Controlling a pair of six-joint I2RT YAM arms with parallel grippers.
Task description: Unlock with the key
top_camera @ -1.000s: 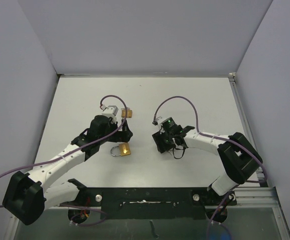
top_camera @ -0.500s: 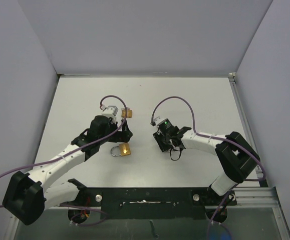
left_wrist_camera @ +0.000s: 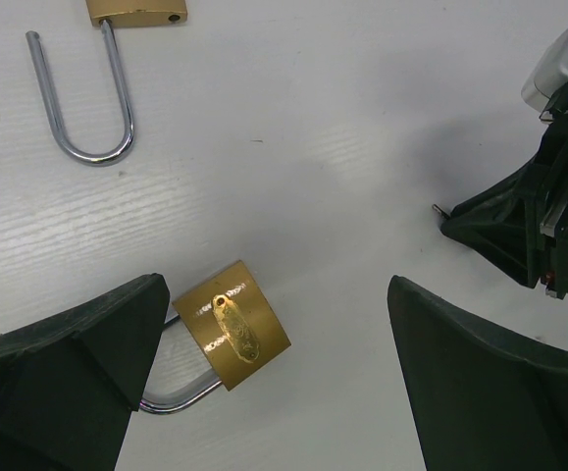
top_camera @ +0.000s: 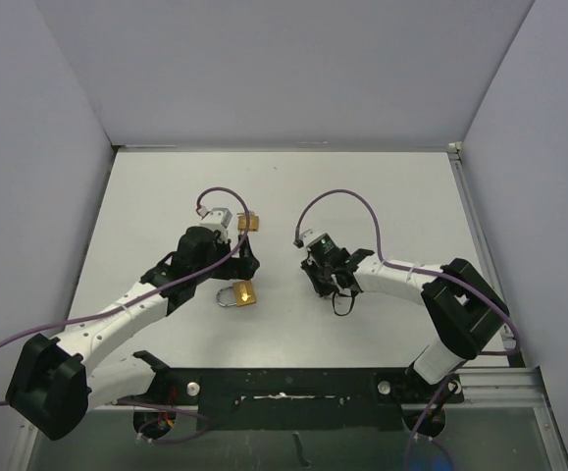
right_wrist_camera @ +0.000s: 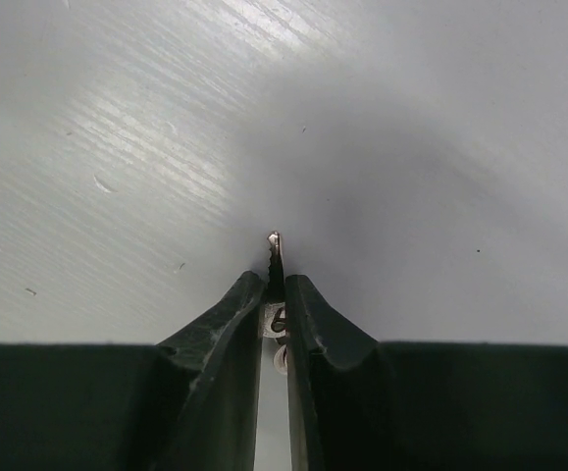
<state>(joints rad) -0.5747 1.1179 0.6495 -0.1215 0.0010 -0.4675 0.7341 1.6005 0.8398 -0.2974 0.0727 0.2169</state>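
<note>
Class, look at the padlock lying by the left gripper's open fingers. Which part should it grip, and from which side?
Grip the brass body across its two short edges, the left gripper coming straight down. It lies flat, and the parallel edges suit a pinch; the thin round shackle would probably twist. Leave the end opposite the shackle free.

key [right_wrist_camera: 275,257]: clamped, toothed tip out | padlock [left_wrist_camera: 236,326]: brass, lying flat

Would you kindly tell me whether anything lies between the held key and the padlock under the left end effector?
Nothing visible does: only bare table lies between the key in the right end effector and the padlock. The left end effector's open fingers flank the padlock.
</note>
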